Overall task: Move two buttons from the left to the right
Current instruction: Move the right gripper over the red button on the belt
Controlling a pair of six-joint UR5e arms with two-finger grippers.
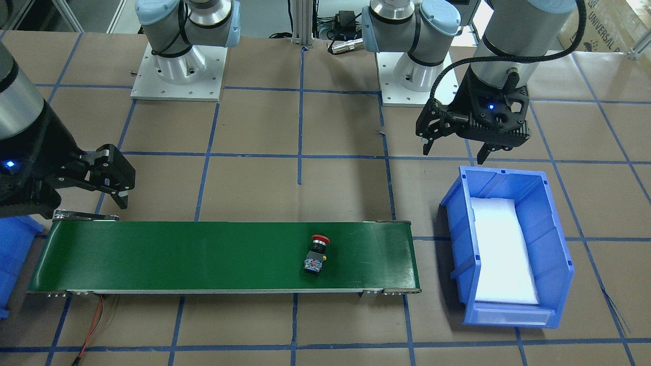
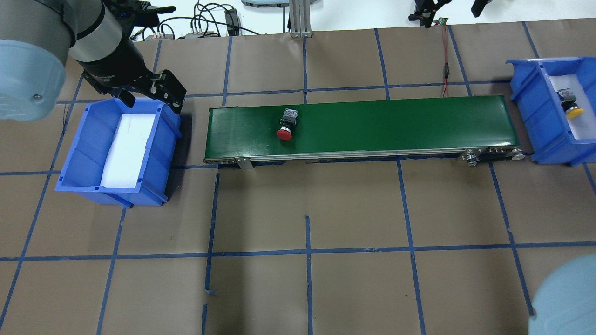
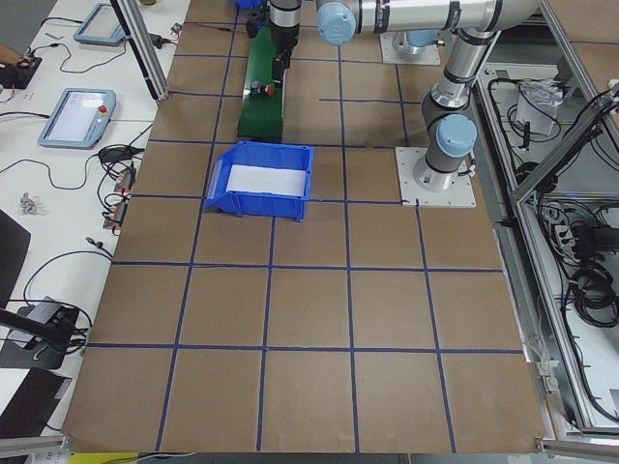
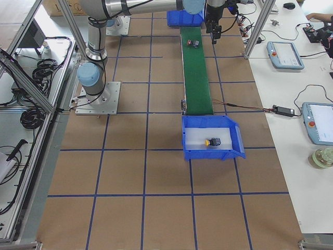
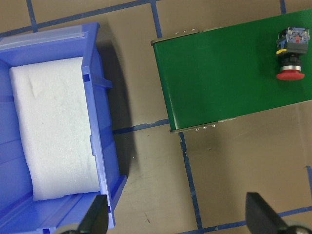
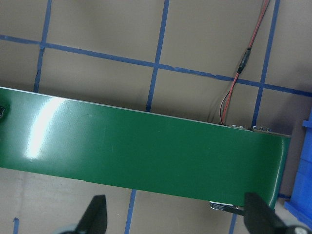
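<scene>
The red button (image 1: 316, 254) lies on its side on the green conveyor belt (image 1: 178, 254), toward the belt's left end; it also shows in the overhead view (image 2: 285, 124) and the left wrist view (image 5: 290, 51). The yellow button (image 2: 570, 104) lies in the right blue bin (image 2: 531, 93), and shows in the exterior right view (image 4: 210, 141) too. My left gripper (image 1: 454, 155) is open and empty, high over the far edge of the left blue bin (image 1: 557, 244). My right gripper (image 1: 114, 178) is open and empty, high above the belt's right part (image 6: 146, 151).
The left bin (image 2: 81, 149) holds only a white foam pad (image 2: 125, 151). A red and black wire (image 6: 234, 83) runs from the belt's right end across the brown table with blue tape lines. The arm bases stand behind the belt.
</scene>
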